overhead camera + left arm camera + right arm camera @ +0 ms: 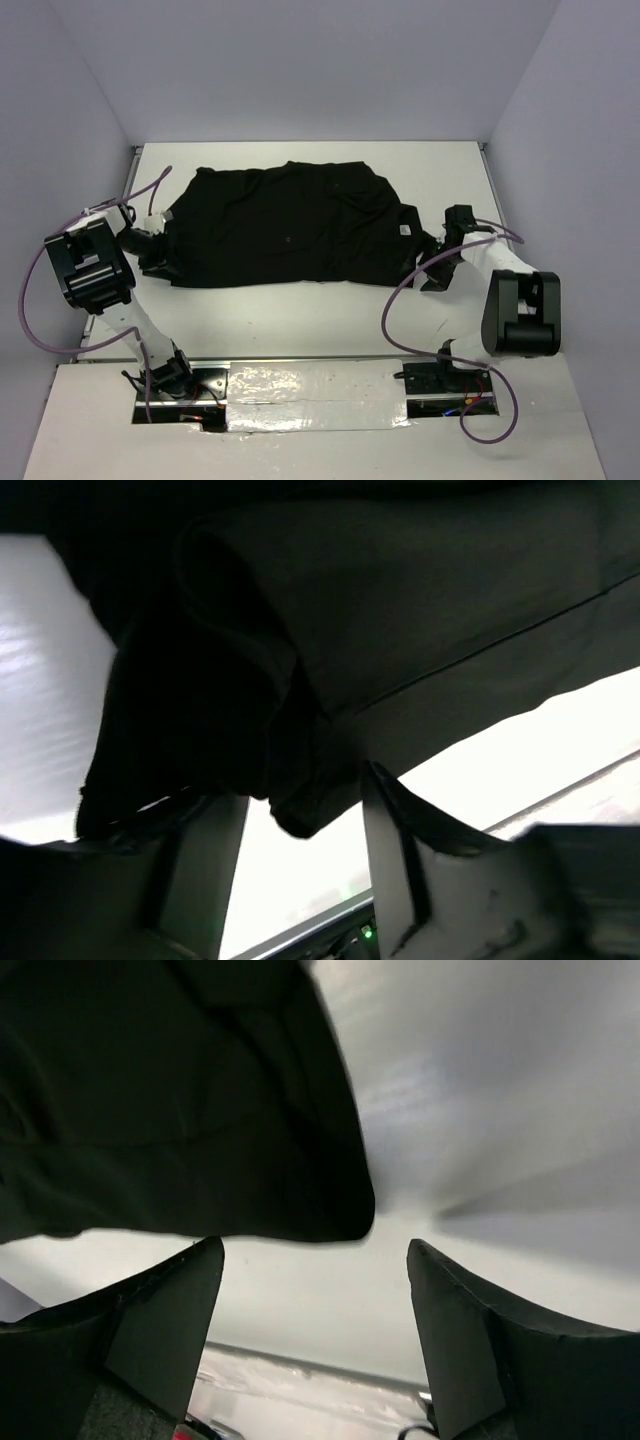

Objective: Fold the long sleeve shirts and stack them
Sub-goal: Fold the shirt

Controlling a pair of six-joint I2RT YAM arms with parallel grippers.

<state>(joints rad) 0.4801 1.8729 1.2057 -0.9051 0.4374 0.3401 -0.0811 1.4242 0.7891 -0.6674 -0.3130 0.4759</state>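
shirt (290, 225) | step: mid-fold, spread flat | left gripper (298, 825): jaws open around left-edge fold | right gripper (315, 1260): jaws open, empty | next: likely pinch both ends

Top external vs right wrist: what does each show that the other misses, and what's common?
Only top external: the whole black shirt spread out, its white neck label, and the left pincer at the shirt's left edge. Only right wrist: the right pincer up close, open, with nothing between its fingers and a shirt edge just beyond them. Both: the shirt and the white table.
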